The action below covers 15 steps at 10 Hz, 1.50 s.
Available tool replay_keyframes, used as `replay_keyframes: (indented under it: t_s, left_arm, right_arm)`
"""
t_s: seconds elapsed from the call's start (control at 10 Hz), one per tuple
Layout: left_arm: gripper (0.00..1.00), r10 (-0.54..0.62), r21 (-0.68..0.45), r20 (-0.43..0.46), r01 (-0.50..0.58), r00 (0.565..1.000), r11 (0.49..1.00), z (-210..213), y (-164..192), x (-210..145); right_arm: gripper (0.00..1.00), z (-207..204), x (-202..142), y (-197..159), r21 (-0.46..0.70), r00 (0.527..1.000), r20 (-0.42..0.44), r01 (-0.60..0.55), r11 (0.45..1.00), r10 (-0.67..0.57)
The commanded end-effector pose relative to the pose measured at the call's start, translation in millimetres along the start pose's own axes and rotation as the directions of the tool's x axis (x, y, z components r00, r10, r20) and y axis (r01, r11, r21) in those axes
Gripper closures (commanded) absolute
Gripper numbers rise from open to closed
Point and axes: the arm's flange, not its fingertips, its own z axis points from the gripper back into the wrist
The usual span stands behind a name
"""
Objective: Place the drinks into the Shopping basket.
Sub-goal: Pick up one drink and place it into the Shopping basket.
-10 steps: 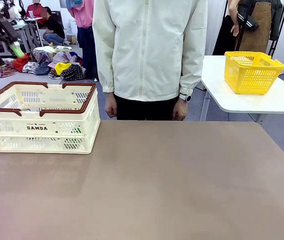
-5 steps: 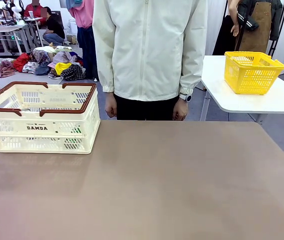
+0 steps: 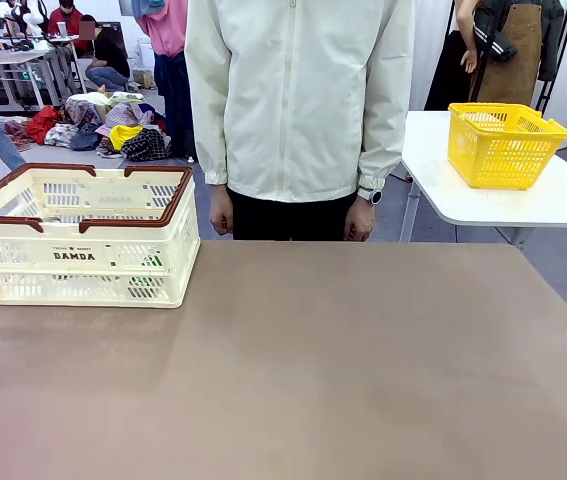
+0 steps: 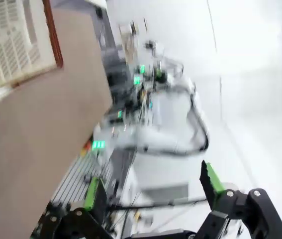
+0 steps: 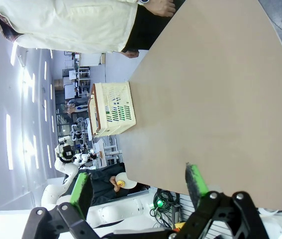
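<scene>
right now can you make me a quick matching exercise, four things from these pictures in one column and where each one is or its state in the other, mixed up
Things:
1. Shopping basket
2. yellow basket
3. left gripper
4. person

Place or state:
a. on the white side table
b. standing at the table's far edge
c. open, holding nothing
d. on the brown table, far left corner

Pairs: 1-d, 2-a, 3-c, 4-b

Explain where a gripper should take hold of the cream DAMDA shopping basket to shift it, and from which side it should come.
Grip the dark brown rim of the shopping basket at its right end wall, coming down from above. That wall is a thin upright edge facing the bare table, so open jaws could probably straddle it. The left gripper and right gripper both stand open.
</scene>
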Motion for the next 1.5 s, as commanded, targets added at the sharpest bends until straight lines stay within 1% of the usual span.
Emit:
replay_keyframes:
  t_s: [0.0,1.4]
  left_arm:
    - [0.00,-0.081,0.010,-0.123,0.083,0.989,0.997,-8.2,5.1,-15.4]
    - [0.00,-0.081,0.010,-0.123,0.083,0.989,0.997,-8.2,5.1,-15.4]
  right_arm:
    - [0.00,0.9,0.0,0.1,0.008,1.000,0.001,-0.019,1.000,0.019]
    - [0.00,0.9,0.0,0.1,0.008,1.000,0.001,-0.019,1.000,0.019]
